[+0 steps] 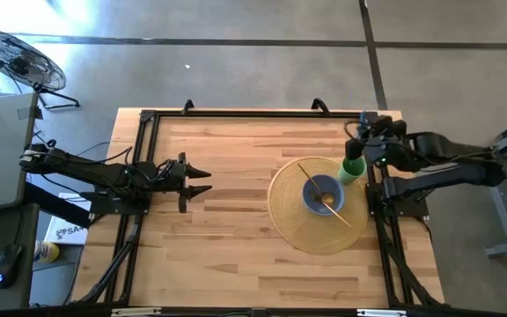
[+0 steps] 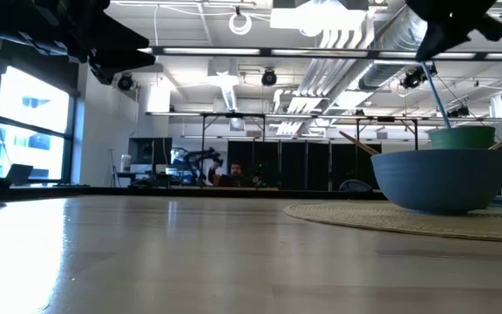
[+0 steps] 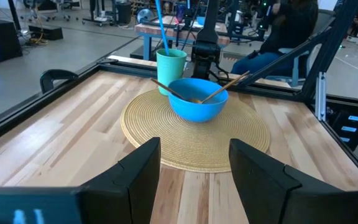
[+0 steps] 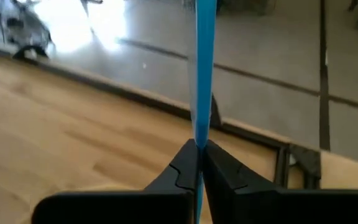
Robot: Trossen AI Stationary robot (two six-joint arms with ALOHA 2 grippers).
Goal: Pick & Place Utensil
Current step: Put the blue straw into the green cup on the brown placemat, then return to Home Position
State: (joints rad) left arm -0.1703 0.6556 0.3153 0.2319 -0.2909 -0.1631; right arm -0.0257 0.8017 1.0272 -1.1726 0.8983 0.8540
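The right hand (image 4: 199,163) is clamped on a thin blue utensil (image 4: 204,68), pinching its flat handle part-way up, above the green cup (image 1: 352,169) that stands near the counter's (image 1: 236,176) right edge, toward the far right corner. Its lower end is in the cup. The utensil looks like light, stiff, smooth plastic; held by such a narrow strip it may pivot or slip, so a hold square across the flat faces seems wisest. Just beside the cup a glossy blue bowl (image 3: 197,99) sits on a round woven mat (image 3: 194,134), coarse and ridged, with two slim wooden sticks (image 3: 229,84) leaning in it. The left hand (image 3: 194,171) waits, fingers apart, near the left edge of the pale planked counter.
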